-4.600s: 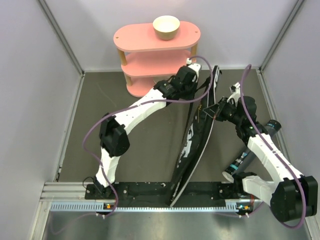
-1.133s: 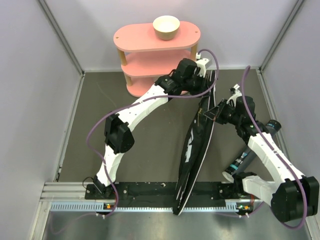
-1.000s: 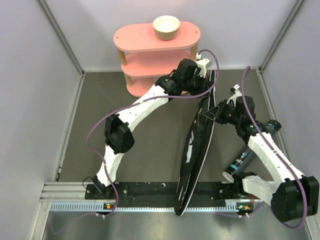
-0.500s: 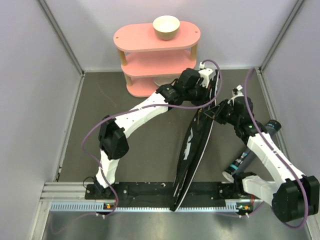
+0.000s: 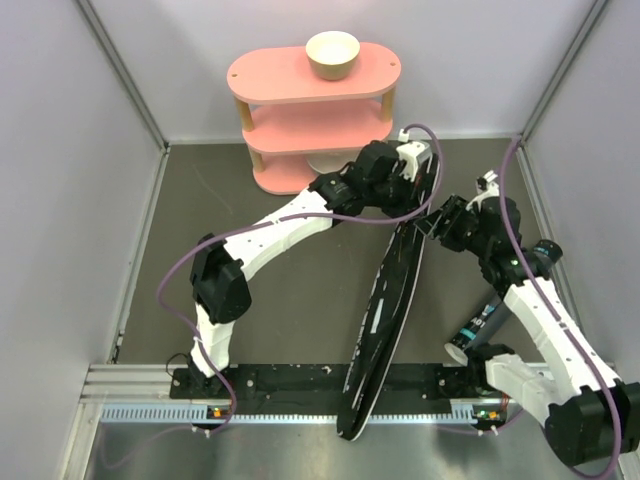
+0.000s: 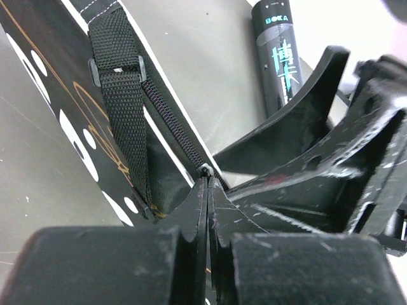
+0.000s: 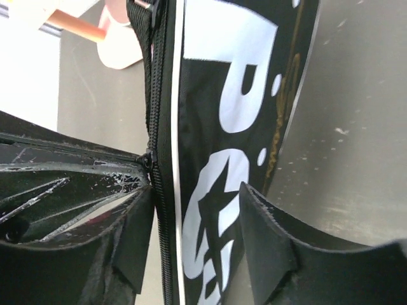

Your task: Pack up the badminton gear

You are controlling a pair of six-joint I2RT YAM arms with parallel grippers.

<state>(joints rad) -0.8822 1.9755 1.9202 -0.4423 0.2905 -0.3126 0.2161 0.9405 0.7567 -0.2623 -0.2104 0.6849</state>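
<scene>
So the left claw [image 6: 206, 187] is pinched tight on the bag's [image 6: 70, 89] zipper pull [image 6: 205, 169]. The right claw [image 7: 197, 194] is spread, straddling the bag.

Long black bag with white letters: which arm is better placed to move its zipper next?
Left, probably. The left gripper is shut on the small metal zipper pull of the long black bag. The right gripper stands open, its fingers apart around the bag's edge.
</scene>
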